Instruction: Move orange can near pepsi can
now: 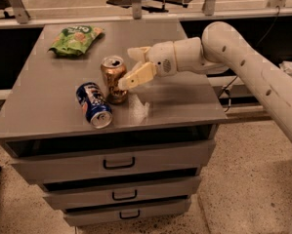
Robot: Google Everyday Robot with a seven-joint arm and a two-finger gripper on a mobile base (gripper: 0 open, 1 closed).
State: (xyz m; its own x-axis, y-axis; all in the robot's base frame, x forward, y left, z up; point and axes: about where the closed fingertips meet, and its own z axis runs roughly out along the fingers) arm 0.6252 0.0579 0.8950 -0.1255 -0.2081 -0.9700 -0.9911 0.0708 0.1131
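The orange can [113,78] stands upright on the grey cabinet top [179,101], right beside the pepsi can [93,105]. The pepsi can is dark blue and lies on its side, its silver end toward the front edge. The two cans are close together, almost touching. My gripper [127,68] is just right of the orange can, at its upper half, with its fingers spread. The lower finger [135,75] overlaps the can's right side. The upper finger [137,52] is clear of the can.
A green chip bag [75,38] lies at the back left of the cabinet top. The cabinet has three drawers [118,162] below. My white arm [243,67] reaches in from the right. A shelf edge runs behind the cabinet.
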